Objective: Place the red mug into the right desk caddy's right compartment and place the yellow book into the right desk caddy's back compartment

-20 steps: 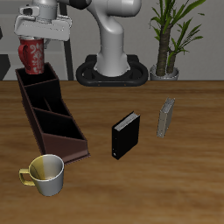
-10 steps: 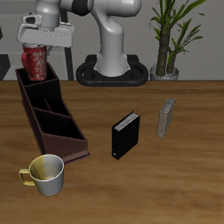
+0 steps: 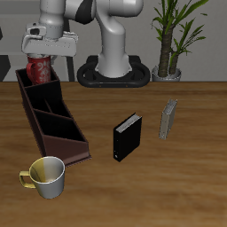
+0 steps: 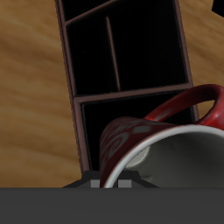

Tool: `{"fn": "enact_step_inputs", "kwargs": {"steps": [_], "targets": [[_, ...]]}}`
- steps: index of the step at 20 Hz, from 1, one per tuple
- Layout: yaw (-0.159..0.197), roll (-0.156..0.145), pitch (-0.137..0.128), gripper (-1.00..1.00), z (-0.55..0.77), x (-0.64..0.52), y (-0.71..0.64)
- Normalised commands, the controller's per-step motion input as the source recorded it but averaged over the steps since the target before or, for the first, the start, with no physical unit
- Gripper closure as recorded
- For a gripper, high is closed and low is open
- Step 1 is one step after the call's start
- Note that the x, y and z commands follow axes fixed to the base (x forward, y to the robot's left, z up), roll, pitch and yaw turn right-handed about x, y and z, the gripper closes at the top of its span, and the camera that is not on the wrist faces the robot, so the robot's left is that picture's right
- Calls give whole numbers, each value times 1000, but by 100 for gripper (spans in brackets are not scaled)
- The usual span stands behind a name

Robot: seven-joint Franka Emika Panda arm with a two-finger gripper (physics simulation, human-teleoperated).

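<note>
Claw point(image 3: 42, 55) clamped on red mug point(image 3: 41, 69); mug held over rearmost section of right desk caddy point(image 3: 51, 120); yellow book point(image 3: 168, 120) upright on surface point(image 3: 177, 186).

1. We see a table point(image 3: 168, 191) with a wood-grain surface in warm brown, matt with faint streaks.
2. The right desk caddy point(image 3: 51, 120) looks to us like dark-brown stained wood, smooth, with a dull sheen along its rims.
3. The red mug point(image 3: 40, 69) reads as glazed ceramic, glossy, with a pale swirling pattern; in the wrist view its inside looks smooth and pale grey.
4. The gripper point(image 3: 42, 55) has a smooth, light-grey plastic-like shell.
5. The yellow-and-white mug point(image 3: 46, 175) appears glossy ceramic.
6. The black book point(image 3: 128, 136) has a matt cover.
7. The yellow book point(image 3: 167, 120) looks grey and matt, like paper board.
</note>
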Motion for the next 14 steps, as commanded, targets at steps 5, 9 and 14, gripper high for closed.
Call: {"fn": "enact_step_inputs", "kwargs": {"steps": [5,9,14], "targets": [[-23,-30,57,100,-274,21,-20],[-50,-62,103,100,-301,53,-74],[-57,-86,44,-100,-84,20,-75]]}}
